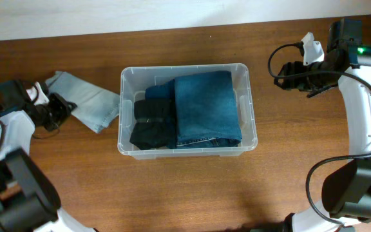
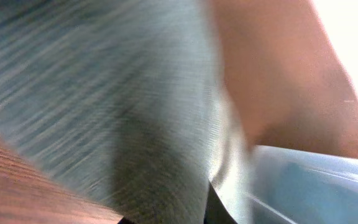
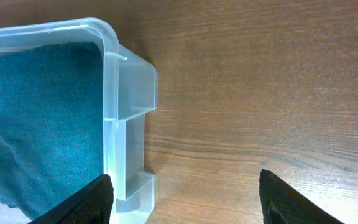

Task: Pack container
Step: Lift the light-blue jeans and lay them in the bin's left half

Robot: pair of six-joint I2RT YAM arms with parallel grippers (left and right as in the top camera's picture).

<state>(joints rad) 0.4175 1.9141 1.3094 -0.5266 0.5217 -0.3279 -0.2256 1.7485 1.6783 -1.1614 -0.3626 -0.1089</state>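
Sitting at the middle of the surface (image 1: 185, 193), the bin (image 1: 185, 67) holds denim (image 1: 205, 106) and dark clothes (image 1: 152, 125), while the left fingers (image 1: 60, 107), nearly shut, grip the pale cloth (image 1: 92, 103) beside it, likely to load it, and the right fingers (image 3: 95, 202) hang spread, empty.

This looks like a robotics lab or test bench set up for a household chore, not a lived-in home. A clear plastic bin (image 1: 185, 66) sits on a bare wood-grain surface (image 1: 192, 193). A white-and-black robot arm (image 1: 5, 135) stands to the left of the bin and a second arm (image 1: 366, 116) to its right. A loose black cable (image 1: 270, 63) loops beside the right one, which also carries a small lit green light (image 1: 361, 49). Behind the bin runs a plain pale wall (image 1: 140, 13). The only homely things are folded jeans (image 1: 205, 106) and dark clothes (image 1: 150, 132) inside the bin, and a pale denim piece (image 1: 85, 100) just left of it.
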